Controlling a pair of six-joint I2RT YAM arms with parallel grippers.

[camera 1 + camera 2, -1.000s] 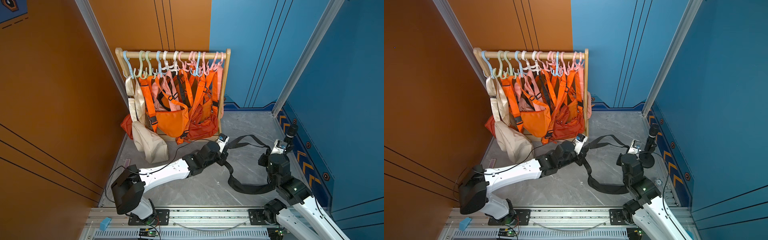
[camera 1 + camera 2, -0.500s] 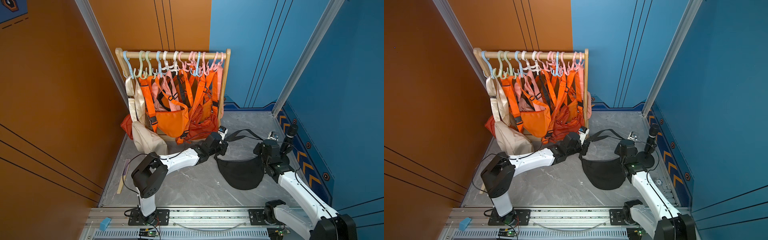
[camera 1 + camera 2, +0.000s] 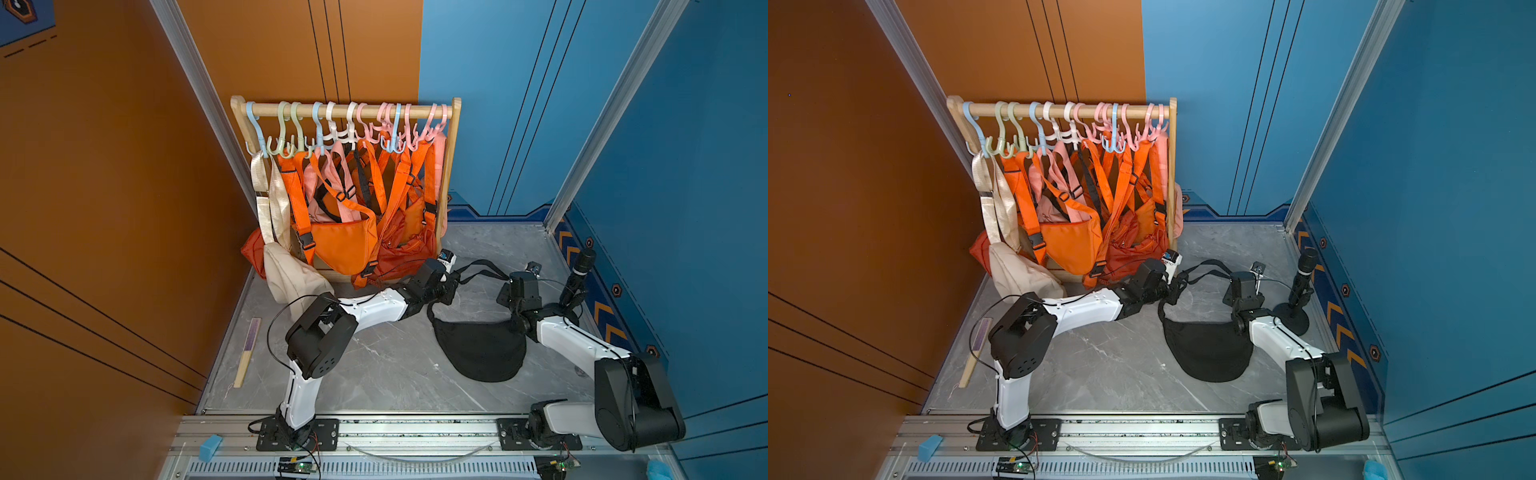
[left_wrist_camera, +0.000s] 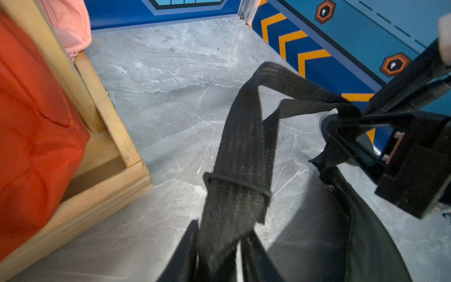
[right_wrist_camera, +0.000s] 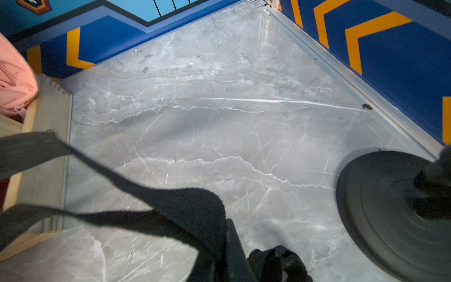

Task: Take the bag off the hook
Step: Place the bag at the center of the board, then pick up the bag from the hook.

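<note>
The black bag (image 3: 478,351) lay flat on the worktop (image 3: 374,374), at 5 o'clock of the wooden rack (image 3: 270,110).
A second earlier it hung stretched between the arms. Its strap (image 4: 244,146) ran through the left hand (image 4: 219,251) and past the right hand (image 5: 253,254); whether either pinched it I could not tell. A microphone stand (image 3: 582,262) stood close at the bag's 2 o'clock.
</note>
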